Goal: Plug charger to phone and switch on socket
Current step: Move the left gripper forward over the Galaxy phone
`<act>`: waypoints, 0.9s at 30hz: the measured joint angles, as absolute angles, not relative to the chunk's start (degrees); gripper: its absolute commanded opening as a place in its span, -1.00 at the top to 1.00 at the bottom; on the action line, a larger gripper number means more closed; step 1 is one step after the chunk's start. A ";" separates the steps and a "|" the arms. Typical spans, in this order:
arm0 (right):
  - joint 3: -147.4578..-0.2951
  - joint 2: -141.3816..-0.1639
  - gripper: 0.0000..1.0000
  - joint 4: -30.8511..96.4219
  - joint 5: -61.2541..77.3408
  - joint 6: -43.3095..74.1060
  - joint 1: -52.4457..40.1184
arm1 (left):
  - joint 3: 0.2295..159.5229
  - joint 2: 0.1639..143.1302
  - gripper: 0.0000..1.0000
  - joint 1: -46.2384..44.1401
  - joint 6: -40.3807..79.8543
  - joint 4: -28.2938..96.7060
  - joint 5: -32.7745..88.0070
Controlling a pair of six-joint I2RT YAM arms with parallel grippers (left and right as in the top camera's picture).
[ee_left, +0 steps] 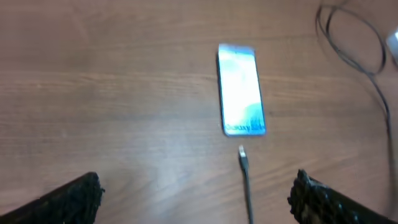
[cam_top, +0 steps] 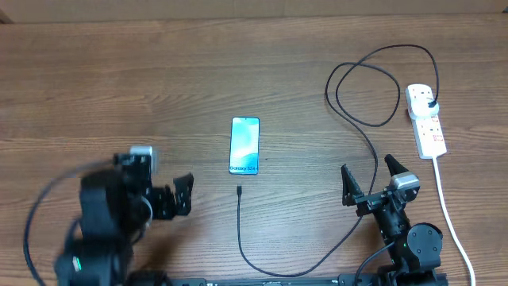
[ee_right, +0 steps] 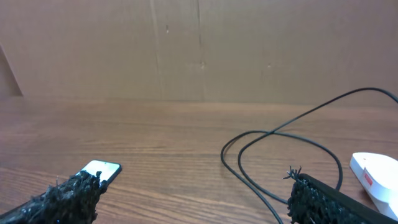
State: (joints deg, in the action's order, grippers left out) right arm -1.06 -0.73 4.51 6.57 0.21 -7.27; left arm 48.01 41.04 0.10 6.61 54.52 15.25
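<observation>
Overhead shows the whole socket near the table's right edge; the right wrist view catches only its end. Left gripper and right gripper gape wide, empty.

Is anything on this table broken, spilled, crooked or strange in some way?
Nothing looks damaged or spilled. The slim blue-screen smartphone lies flat. The thin black charger cable makes a loose loop beside the white oblong power strip, and its small connector tip lies just short of the smartphone, not plugged in.
</observation>
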 measured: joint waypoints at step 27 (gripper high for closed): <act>-1.06 -0.73 -1.00 4.49 6.55 0.21 -7.27 | 89.65 99.44 -0.15 -5.17 14.66 71.70 20.67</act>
State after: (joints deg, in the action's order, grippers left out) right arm -1.06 -0.73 4.49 6.55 0.21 -7.27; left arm 89.65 99.44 -5.17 14.66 71.70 20.67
